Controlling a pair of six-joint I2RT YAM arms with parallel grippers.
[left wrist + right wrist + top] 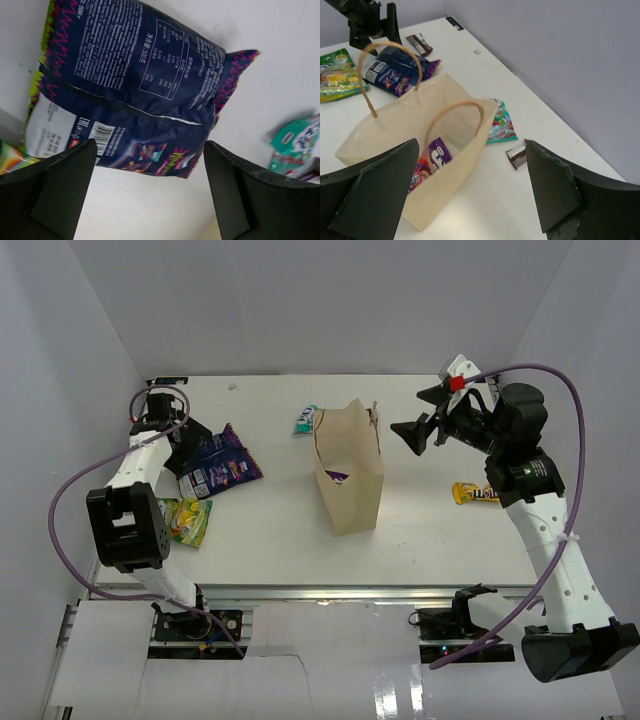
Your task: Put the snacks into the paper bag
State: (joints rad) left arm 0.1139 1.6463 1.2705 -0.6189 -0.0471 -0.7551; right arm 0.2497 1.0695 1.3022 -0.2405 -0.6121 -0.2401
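Note:
The paper bag (pixel 350 475) stands upright mid-table; in the right wrist view (pixel 420 135) a purple packet (pixel 439 152) and a pink packet (pixel 421 172) lie inside it. My right gripper (pixel 415 430) is open and empty, raised just right of the bag's top (pixel 471 150). My left gripper (pixel 192 450) is open and empty above the far left part of the purple-black chip bag (pixel 222 465), which lies flat below its fingers (pixel 130 85). On the table lie a green-yellow pouch (pixel 185 520), a teal-white packet (pixel 306 419), a yellow candy packet (pixel 478 493) and a small brown bar (pixel 517 156).
A second small brown bar (pixel 420 44) lies near the left arm at the far side. White walls close the table at the back and both sides. The teal-white packet (pixel 297 145) and the green-yellow pouch (pixel 10 157) show at the edges of the left wrist view.

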